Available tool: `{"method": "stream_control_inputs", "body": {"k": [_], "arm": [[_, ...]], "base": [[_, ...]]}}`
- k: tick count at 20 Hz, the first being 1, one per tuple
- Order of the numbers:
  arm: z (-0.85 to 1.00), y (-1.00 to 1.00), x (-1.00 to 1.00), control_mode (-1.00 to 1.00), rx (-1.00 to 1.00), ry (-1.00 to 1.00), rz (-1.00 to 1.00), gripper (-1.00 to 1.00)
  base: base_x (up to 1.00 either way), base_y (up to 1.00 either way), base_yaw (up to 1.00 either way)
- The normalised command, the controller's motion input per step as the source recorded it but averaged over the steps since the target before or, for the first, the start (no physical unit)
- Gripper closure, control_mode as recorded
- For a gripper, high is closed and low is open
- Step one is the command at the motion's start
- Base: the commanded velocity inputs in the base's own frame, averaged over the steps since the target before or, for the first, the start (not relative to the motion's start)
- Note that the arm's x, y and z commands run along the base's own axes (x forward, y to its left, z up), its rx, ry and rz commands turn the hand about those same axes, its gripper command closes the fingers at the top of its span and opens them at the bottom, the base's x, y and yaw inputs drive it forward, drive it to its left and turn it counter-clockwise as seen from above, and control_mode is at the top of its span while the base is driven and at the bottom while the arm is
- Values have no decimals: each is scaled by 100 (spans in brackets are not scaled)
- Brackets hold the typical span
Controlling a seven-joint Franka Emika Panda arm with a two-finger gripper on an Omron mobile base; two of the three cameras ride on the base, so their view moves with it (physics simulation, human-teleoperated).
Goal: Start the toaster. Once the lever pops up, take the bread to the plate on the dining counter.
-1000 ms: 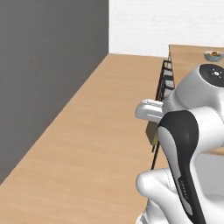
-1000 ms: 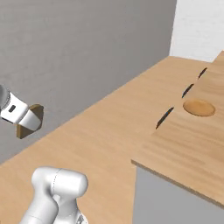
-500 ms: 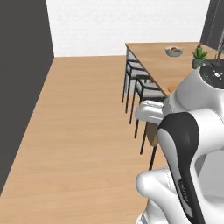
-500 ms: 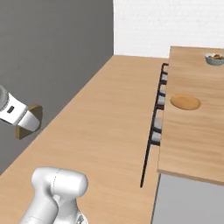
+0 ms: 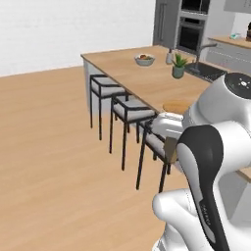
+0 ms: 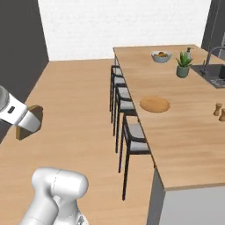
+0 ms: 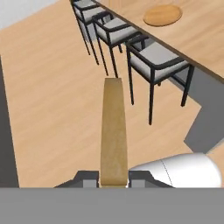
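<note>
An open-plan home kitchen is shown, rendered in simulation. A long light-wood worktop point(image 6: 184, 118) is lined with grey-seated black stools point(image 6: 134, 138), and a sink with a tap point(image 6: 214, 72), a potted plant point(image 6: 183, 64) and a bowl point(image 6: 161, 56) are set on it. Built-in ovens point(image 5: 190, 27) are seen against the far wall, above a wooden floor point(image 5: 54, 162).

The arm point(image 5: 215, 162) is made of glossy white rounded shells with smooth, bulging joints. A black band runs along one link, curving down its length, with small faint lettering near its lower end. The top joint ends in a dark grey round cap point(image 5: 241, 83) marked with tiny light dots. In the right base view, a white cylindrical wrist segment point(image 6: 13, 112) carries a small dark mark.
</note>
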Motion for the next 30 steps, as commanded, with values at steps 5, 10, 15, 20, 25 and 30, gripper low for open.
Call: {"method": "stream_control_inputs", "body": {"k": [5,10,15,20,25,30], "arm": [[0,0,0,100,0,0,0,100],[0,0,0,100,0,0,0,100],[0,0,0,100,0,0,0,100],[0,0,0,100,0,0,0,100],[0,0,0,100,0,0,0,100],[0,0,0,100,0,0,0,100]], "base": [[56,77,-64],[45,76,-65],[48,72,-67],[47,77,-64],[34,78,-62],[43,51,-59]]}}
